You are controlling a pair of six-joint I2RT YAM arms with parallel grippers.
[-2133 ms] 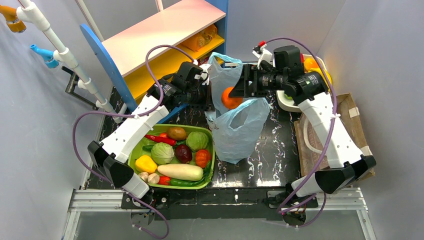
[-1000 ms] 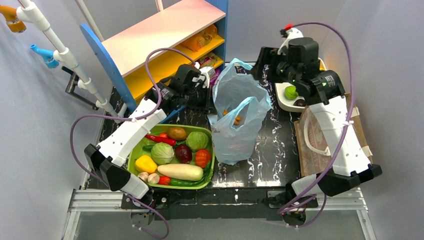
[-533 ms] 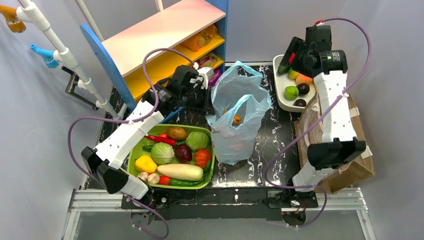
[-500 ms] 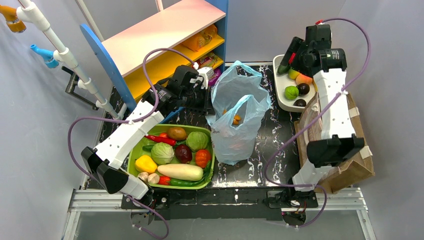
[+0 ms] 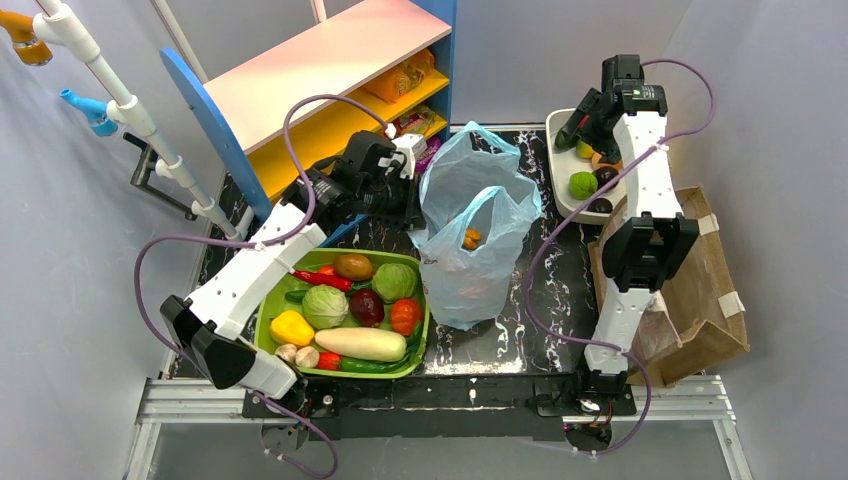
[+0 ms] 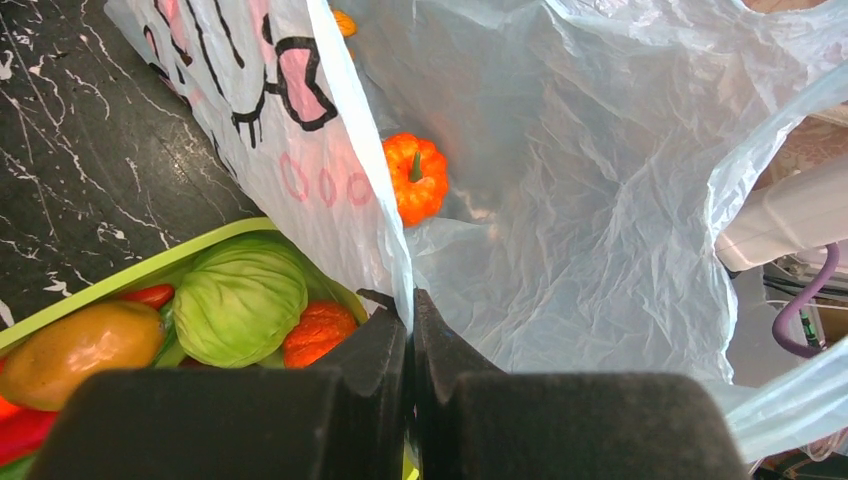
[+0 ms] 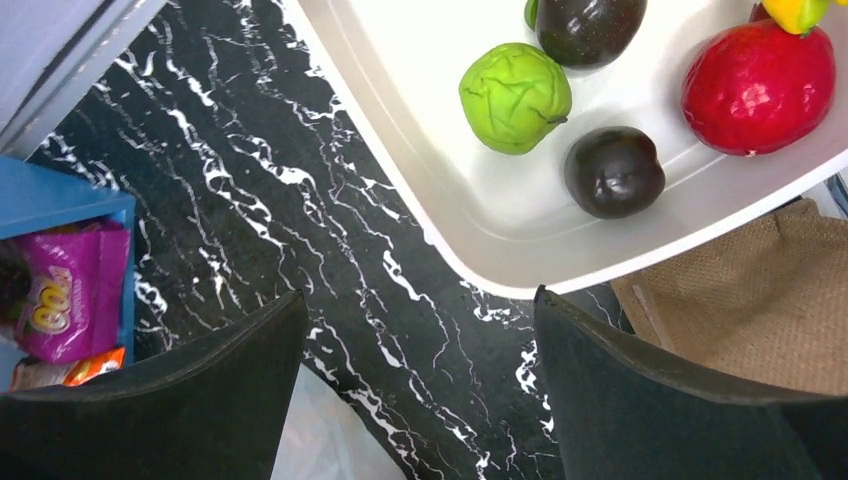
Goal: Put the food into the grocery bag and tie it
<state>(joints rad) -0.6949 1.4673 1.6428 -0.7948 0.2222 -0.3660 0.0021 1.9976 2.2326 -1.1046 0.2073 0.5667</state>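
While the left end effector [image 6: 410, 305] is pinched together on the rim of the grocery bag [image 6: 560, 200], the bag sits at the middle of the bench [image 5: 545, 300] with an orange fruit [image 6: 415, 178] inside. The right end effector [image 7: 420, 300], jaws wide apart and empty, hangs over the white tray [image 7: 470, 230] at the far right corner.

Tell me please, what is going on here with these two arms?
The left pincer is shut on the rim of the grocery bag and holds its mouth open. A small orange pumpkin lies inside. The right pincer is open and empty, over the edge of the white tray that holds a green fruit and others. The bag is not tied yet.
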